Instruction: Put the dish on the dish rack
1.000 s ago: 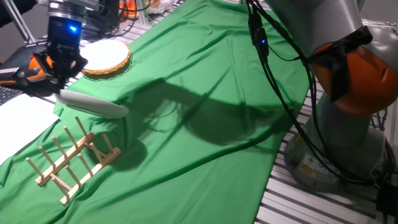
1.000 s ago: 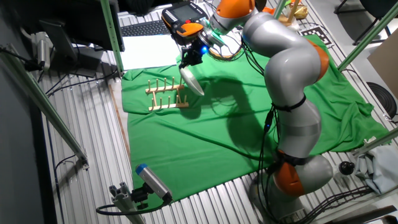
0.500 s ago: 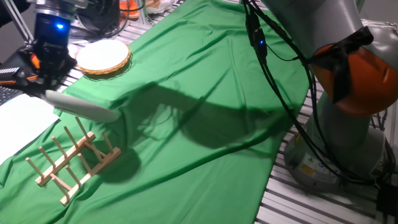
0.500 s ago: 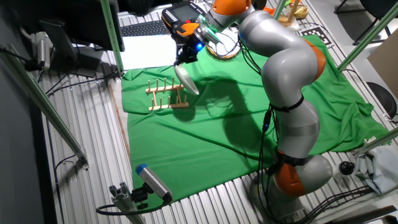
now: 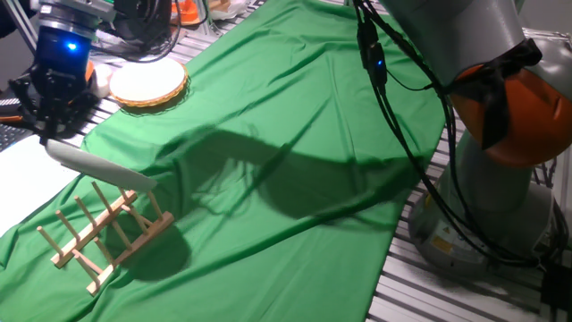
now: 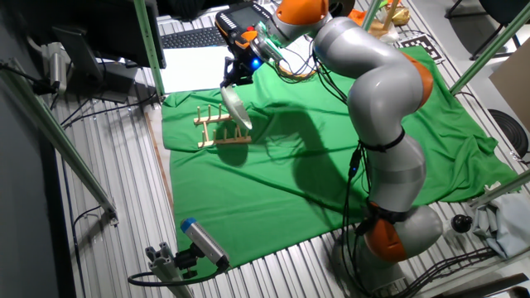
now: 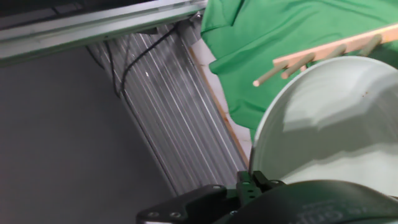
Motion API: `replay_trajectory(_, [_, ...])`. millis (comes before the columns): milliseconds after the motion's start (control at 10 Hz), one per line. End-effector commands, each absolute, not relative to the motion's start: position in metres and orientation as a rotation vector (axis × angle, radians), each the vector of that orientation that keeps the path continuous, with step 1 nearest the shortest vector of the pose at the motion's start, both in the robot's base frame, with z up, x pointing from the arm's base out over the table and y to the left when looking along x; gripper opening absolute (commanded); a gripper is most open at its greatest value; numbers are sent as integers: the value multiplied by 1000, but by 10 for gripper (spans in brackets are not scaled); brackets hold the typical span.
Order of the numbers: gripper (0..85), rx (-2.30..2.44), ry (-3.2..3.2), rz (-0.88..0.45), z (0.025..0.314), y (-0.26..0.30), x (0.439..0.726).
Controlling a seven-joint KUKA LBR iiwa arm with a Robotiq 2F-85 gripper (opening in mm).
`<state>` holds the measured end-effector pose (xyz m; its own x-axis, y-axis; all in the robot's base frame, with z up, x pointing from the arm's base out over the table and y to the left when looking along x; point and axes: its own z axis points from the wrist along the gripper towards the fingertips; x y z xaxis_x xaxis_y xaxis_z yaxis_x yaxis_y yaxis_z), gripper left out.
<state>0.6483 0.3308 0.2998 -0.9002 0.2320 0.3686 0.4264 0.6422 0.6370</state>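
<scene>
Carrying the dish (image 5: 98, 166) leftward, my claw (image 5: 49, 105) clamped on its rim now hangs it tilted over the dish rack (image 5: 107, 231) near the worktop's left edge; lowered askew, it could strike pegs and topple

fixed: low, close | other fixed: high, far | hand: along gripper (image 7: 249, 183)

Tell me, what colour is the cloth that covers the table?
Green, plain with no pattern. The cloth shows best in one fixed view.
</scene>
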Motion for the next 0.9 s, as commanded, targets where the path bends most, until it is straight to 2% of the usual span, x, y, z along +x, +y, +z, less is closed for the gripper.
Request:
replay_trajectory(0, [0,-547,-2603,-1116,300,333,650])
replay_trajectory(500, [0,-558,-2579,-1157,289,336,664])
replay_trajectory(800, [0,-568,-2574,-1193,281,335,661])
